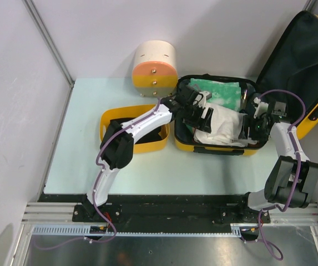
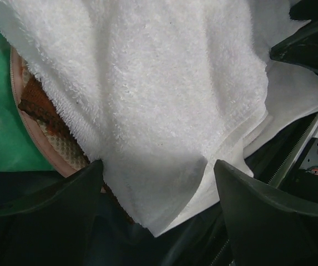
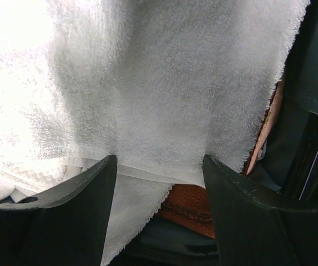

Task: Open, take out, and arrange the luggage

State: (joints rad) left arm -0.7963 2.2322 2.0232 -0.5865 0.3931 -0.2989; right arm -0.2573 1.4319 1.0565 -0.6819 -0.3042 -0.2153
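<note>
From above, the luggage (image 1: 214, 148) lies open at the counter's (image 1: 92, 111) back right, lid propped up to the right. A yellow tub (image 1: 147, 145) touches its left side, and a cream-and-orange container (image 1: 155, 66) sits behind. The left arm crosses the tub. Both pincers, left (image 1: 200, 113) and right (image 1: 253, 124), are over a white towel (image 1: 220, 124) beside a green packet (image 1: 220, 91).

Left wrist: pincer wide open, towel filling the gap, a brown woven piece (image 2: 42, 116) peeking from beneath.

Right wrist: pincer open, towel draped ahead.
</note>
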